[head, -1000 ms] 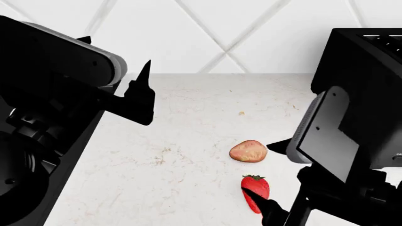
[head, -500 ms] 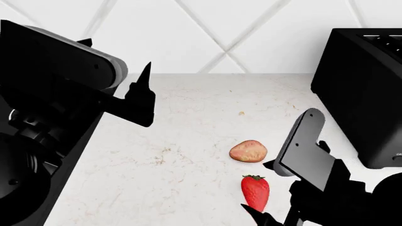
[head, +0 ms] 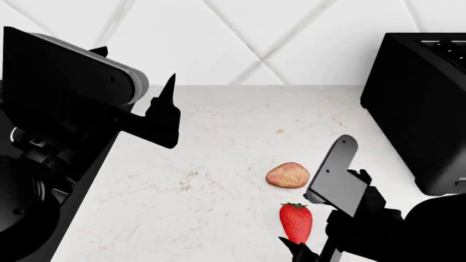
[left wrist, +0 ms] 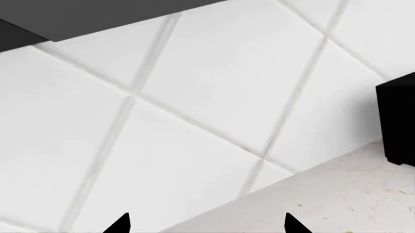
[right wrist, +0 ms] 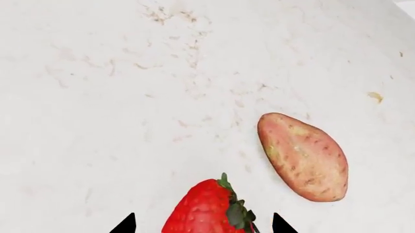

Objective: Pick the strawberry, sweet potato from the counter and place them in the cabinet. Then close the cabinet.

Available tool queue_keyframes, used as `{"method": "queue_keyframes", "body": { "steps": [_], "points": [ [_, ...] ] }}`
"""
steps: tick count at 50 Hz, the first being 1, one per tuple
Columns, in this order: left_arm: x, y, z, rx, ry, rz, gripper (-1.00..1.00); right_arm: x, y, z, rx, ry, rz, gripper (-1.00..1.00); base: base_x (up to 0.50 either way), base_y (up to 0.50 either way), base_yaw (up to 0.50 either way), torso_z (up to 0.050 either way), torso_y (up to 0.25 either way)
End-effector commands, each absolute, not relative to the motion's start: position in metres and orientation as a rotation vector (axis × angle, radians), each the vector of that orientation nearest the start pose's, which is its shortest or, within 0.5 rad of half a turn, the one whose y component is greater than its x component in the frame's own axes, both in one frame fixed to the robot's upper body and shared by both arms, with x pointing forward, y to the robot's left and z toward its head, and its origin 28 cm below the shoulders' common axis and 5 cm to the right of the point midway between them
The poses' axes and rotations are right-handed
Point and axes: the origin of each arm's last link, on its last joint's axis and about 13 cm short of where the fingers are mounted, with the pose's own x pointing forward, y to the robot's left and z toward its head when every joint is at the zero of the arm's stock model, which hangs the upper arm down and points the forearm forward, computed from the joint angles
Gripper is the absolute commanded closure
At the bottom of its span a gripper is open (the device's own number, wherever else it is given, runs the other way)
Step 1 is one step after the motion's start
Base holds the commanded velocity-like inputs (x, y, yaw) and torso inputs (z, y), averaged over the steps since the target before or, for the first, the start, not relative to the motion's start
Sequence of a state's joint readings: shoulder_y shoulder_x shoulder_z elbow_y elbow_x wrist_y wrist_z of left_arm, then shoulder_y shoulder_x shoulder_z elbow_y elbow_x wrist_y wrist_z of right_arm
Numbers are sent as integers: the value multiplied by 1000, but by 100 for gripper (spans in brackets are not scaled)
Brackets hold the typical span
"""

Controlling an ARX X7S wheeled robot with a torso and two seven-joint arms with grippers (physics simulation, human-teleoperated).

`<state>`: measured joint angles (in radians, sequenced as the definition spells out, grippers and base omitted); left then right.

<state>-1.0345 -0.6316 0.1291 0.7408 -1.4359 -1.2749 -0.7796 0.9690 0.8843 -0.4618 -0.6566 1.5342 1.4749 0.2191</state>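
The strawberry (head: 296, 221) lies on the white counter (head: 218, 164), just in front of the tan-orange sweet potato (head: 287, 175). My right gripper (right wrist: 202, 224) is open, low over the counter, with the strawberry (right wrist: 204, 209) between its two fingertips but not touching them. The sweet potato (right wrist: 302, 156) lies beside it. In the head view one right fingertip (head: 297, 251) shows at the strawberry's near end. My left gripper (left wrist: 206, 224) is open and empty, held up at the left over the counter's back edge, facing the tiled wall. The cabinet's dark underside shows at the top of the left wrist view.
A black toaster (head: 418, 103) stands at the right back of the counter; it also shows in the left wrist view (left wrist: 397, 121). A black stovetop (head: 29, 218) borders the counter at the left. A white diamond-tiled wall (head: 240, 38) closes the back.
My right arm has moved left and down; its fingertips now straddle the strawberry. The left arm has barely moved. Both foods lie where they were.
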Motion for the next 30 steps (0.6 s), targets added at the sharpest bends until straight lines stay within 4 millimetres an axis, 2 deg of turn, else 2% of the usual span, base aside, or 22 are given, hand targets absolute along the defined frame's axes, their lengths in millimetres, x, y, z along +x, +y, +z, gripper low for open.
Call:
{"method": "queue_keyframes", "body": {
  "steps": [1,19,20,30],
  "points": [
    [206,228,286,269,-173,-259,-100,204,-154,220,-552,614,778,-100,0,0,0,0,0],
    [205,227,288,272,-175,-260,-100,203,-156,208,-578,678,762,-100,0,0,0,0,0],
    [205,227,288,272,-175,-260,-100,204,-156,208,-577,676,763,100,0,0,0,0,0],
    [206,227,285,274,-171,-261,-100,203,-153,214,-573,629,778,100,0,0,0,0,0]
  ]
}}
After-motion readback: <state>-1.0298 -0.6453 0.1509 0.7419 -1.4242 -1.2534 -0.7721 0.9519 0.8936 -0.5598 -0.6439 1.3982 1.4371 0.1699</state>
